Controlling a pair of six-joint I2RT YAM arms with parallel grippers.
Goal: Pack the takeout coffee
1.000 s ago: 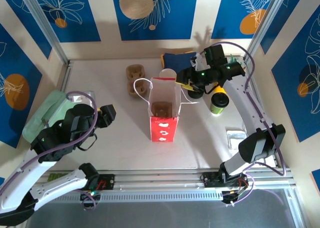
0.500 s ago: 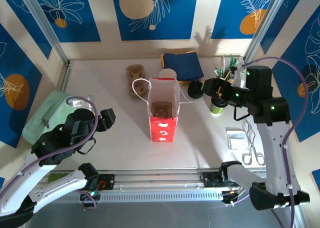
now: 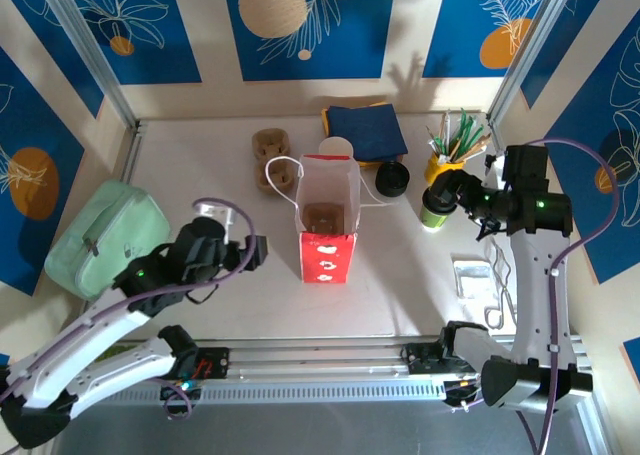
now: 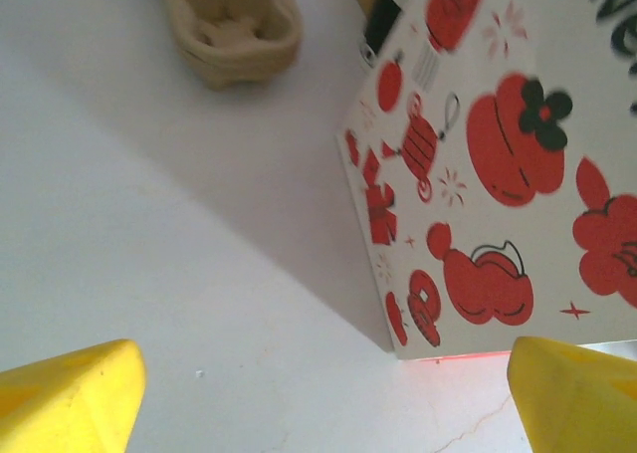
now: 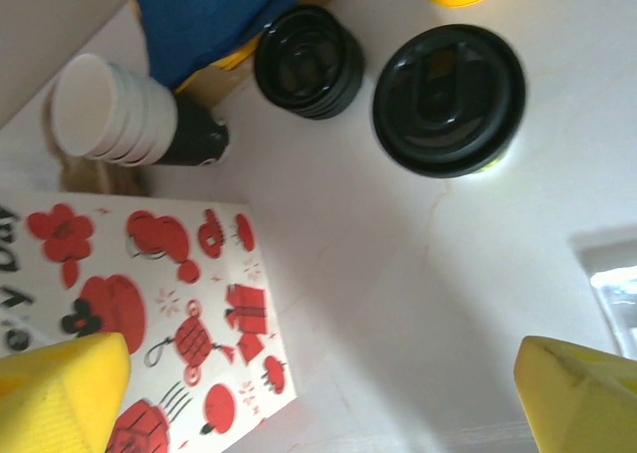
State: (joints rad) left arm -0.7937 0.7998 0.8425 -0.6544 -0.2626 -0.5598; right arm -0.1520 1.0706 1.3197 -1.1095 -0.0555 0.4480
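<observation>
Presently the takeout coffee stands upright on the table, right of centre in the top view, apart from the paper bag and just below the yellow pot of stirrers. Black lid on, lime-green sides showing.

Right hand hovers close beside the cup at its upper right. In its wrist view the yellow fingers sit at the bottom corners, spread wide with nothing between them. The cup's lid lies in the upper right of that frame, off the mid-line of the hand.

Left hand is raised by the bag's left face, fingers equally wide apart and empty.

Loose black lid and stack of white-rimmed cups lie up and left of the coffee. Neither is wanted.

Step in hand, as I judge it: grasping the cup.
- Shift the right hand until the lid is centred between the fingers before descending.
- Take the paper wall below the lid rim, not the lid itself.
- Close gently, since paper sides will likely buckle and the lid could pop.
- Keep the cup upright through the lift and clear the bag's rim and white handles.
- A brown insert shows in the bag's bottom, so aim there.
- The left hand could steady the bag wall.
</observation>
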